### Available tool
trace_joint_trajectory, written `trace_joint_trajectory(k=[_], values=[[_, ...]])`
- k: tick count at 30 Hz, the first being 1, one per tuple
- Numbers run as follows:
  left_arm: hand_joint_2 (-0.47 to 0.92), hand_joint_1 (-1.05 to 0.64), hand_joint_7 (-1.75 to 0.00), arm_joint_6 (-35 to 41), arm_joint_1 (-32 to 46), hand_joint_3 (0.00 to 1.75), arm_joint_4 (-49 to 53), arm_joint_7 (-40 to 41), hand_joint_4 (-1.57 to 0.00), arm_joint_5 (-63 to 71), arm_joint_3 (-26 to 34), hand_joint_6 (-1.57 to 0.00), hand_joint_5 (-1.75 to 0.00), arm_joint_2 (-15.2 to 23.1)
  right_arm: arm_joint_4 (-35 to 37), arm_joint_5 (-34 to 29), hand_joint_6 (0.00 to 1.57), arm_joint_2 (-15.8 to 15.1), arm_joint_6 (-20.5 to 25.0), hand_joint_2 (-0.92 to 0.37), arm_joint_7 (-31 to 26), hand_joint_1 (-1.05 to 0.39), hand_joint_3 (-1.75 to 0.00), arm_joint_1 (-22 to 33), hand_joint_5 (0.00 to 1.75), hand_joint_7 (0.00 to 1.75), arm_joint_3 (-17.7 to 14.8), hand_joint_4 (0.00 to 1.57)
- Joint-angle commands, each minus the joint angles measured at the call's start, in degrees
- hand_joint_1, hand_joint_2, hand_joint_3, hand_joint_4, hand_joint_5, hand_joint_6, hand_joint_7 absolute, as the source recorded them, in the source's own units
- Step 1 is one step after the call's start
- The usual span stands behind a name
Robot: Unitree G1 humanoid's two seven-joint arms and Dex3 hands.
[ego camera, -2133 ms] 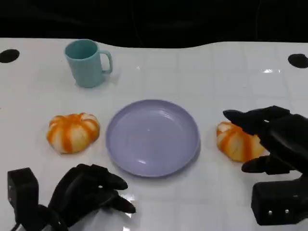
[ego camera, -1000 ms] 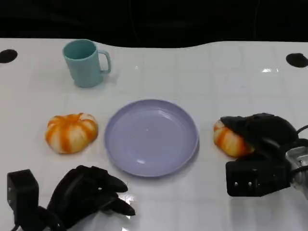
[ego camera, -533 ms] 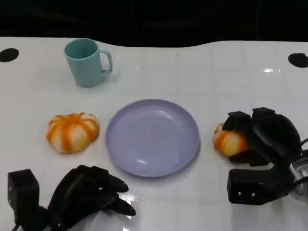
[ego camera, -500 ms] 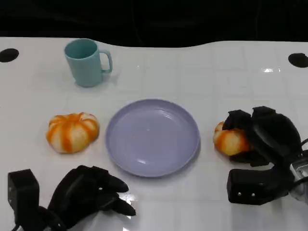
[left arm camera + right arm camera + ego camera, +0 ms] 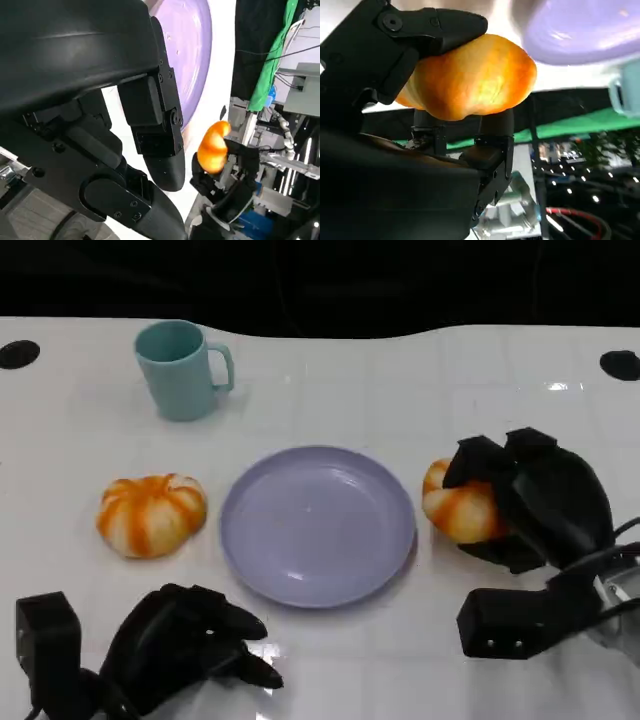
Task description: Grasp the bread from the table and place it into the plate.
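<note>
From the right wrist, fingers (image 5: 432,22) wrap the bread (image 5: 470,75) above and below. The right hand (image 5: 525,500) holds it just right of the plate (image 5: 317,526).

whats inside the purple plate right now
Nothing visible: the purple plate looks bare. The right hand holds one bread beside its rim. What lies under the plate is hidden.

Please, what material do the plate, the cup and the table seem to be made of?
The plate looks like smooth lilac plastic or glazed ceramic: soft highlights, even colour. The cup looks like matte teal plastic or ceramic, showing almost no glare. The table seems a glossy white hard surface: it mirrors lights and shows faint tile-like lines.
</note>
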Motion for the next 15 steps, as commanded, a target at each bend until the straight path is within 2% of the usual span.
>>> trace_joint_trajectory(k=[1, 4, 7, 10, 15], values=[[0.68, -1.05, -0.01, 0.5, 0.3, 0.00, 0.5, -0.3, -1.57, -0.2, 0.3, -1.57, -0.21, 0.5, -5.0, 1.8, 0.72, -0.2, -1.2, -0.29, 0.8, -0.17, -1.34, 0.2, 1.75, 1.75, -1.6, 0.98], [0.68, -1.05, -0.01, 0.2, 0.4, 0.00, 0.5, -0.4, -1.57, -0.1, 0.2, -1.57, -0.21, 0.5, -8.1, 2.4, 0.75, 0.6, -1.4, -0.27, 3.2, -0.18, -1.41, 0.0, 1.75, 1.75, -1.7, 1.00], [0.69, -1.05, -0.01, 0.0, 0.5, 0.01, 0.4, 0.0, -1.57, 0.2, 0.0, -1.57, -0.21, 0.7, -10.9, 2.7, 0.79, 1.8, -0.3, -0.26, 7.3, -0.19, -1.43, -0.2, 1.75, 1.67, -1.4, 1.00], [0.70, -1.05, -0.01, -0.2, 0.6, 0.01, 0.2, 0.2, -1.57, 0.4, -0.1, -1.57, -0.21, 0.7, -10.9, 2.7, 0.83, 3.3, -1.7, -0.26, 8.6, -0.18, -1.46, -0.8, 1.75, 1.60, -1.0, 1.01], [0.71, -1.05, -0.01, -0.3, 0.8, 0.01, 0.1, 0.2, -1.57, 0.5, -0.1, -1.57, -0.21, 0.8, -9.0, 3.7, 0.82, 5.8, -4.9, -0.28, 13.7, -0.17, -1.47, -2.6, 1.75, 1.63, 0.0, 1.00]])
